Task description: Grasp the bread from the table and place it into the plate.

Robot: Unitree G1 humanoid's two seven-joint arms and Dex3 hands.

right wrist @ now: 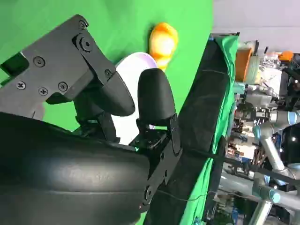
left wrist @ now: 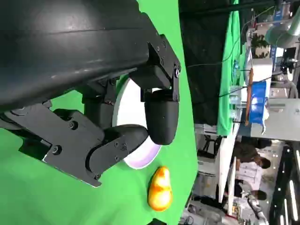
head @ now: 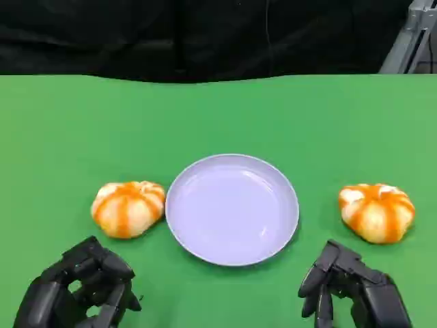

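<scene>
- The left hand (head: 78,290) is seen low over the near left part of the desk (head: 61,130), its fingers curled loosely apart with nothing held.
- The right hand (head: 351,290) is seen at the near right, fingers likewise apart and empty.
- One bread (head: 128,208) is found just beyond the left hand, almost touching the left rim of the plate (head: 232,208).
- A second bread (head: 377,212) is placed beyond the right hand, clear of the plate's right rim.
- Both are round; no long axis can be told.
- The lavender plate is set centrally between them.
</scene>
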